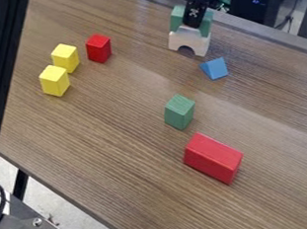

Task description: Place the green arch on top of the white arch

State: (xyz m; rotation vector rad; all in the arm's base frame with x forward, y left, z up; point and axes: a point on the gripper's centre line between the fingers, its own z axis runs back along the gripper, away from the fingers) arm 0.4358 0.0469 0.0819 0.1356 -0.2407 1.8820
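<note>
Green arch [177, 18] is sitting directly above the white arch [189, 36], near the table's far edge at the top of the view; matte green, its two ends showing either side of the gripper [194, 18]. Gripper, black, is hanging down in front of the green arch's middle and hiding it; can't tell whether it's spread, pressed together or pinching the arch. Can't tell either if the green arch is bearing fully on the white one. White arch is standing on the table, smooth-faced, its rounded cutout facing down. Just beside it, toward the camera, a blue triangular prism [214, 68] is lying with flat faces and crisp edges. Further toward the camera, a green rectangular block [180, 112] is standing upright, fine grain lines showing on its sides. Near that, a long red block [212, 158] is lying flat, boxy, with a smooth painted look. Left part of the table: a small red block [99, 48] is standing near one yellow block [65, 57], and a second yellow block [54, 81] is standing in front of the first, all straight-sided. Everything is resting on a brown table [111, 139] with streaky wood grain. A straight black post [1, 58] is running down the left edge of the view.
</note>
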